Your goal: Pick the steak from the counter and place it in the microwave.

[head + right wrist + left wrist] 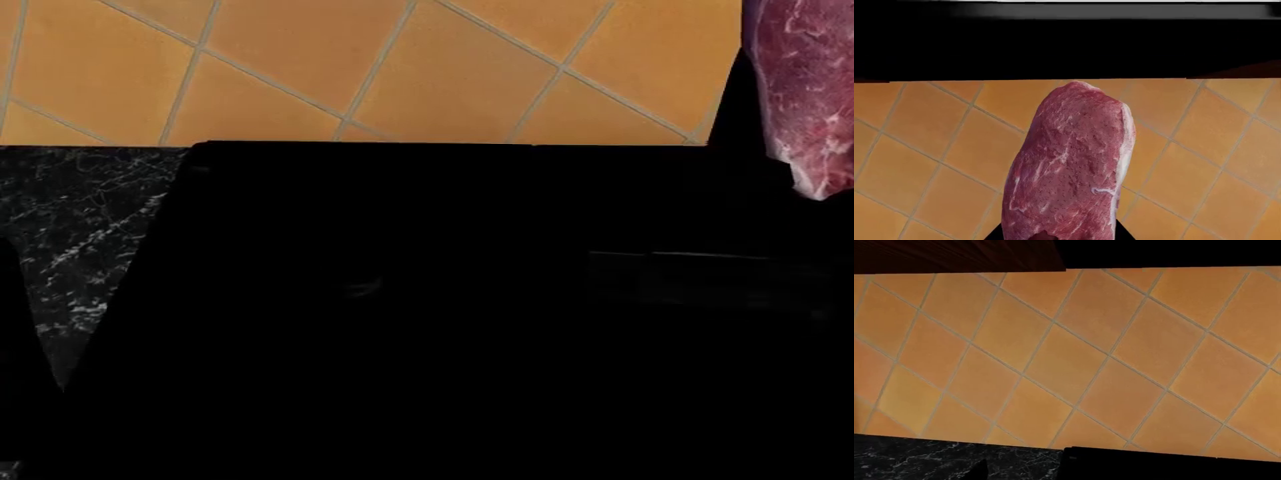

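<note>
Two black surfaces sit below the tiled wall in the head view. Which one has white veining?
The counter at the view's left: black stone with thin white marbling. The wide surface beside it is plain matte black, unveined.

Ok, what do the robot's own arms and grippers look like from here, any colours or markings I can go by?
Very little shows. The right gripper appears only as two plain matte black fingertips, wedge-shaped, at either side of the steak. No markings, cables or arm links are visible. I cannot pick out the left gripper or arm in any view.
</note>
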You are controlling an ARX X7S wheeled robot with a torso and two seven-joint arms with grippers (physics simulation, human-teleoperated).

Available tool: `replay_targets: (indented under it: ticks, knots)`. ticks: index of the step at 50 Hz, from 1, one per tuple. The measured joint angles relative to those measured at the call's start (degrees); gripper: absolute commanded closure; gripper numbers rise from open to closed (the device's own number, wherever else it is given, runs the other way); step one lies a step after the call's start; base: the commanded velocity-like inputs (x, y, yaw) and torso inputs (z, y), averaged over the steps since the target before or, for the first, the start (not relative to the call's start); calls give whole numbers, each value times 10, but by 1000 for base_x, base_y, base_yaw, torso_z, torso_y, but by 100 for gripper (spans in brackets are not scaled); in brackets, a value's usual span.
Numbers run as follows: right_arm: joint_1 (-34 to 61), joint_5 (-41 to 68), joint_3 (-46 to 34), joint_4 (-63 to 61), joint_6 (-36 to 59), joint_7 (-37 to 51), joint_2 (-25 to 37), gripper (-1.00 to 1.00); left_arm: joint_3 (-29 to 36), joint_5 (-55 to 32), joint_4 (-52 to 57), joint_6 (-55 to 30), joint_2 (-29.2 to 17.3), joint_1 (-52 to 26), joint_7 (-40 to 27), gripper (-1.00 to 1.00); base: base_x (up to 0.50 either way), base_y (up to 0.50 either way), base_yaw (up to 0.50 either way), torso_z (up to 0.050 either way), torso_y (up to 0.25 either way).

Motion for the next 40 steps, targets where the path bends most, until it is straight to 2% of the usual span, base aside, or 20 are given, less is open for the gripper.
replay_targets:
  ticks: [40]
  knots:
    - [106,141,157,58,102,-15,-76,100,-28,-3,-1,-26,22,14,1,-100,0,0,0,0,0]
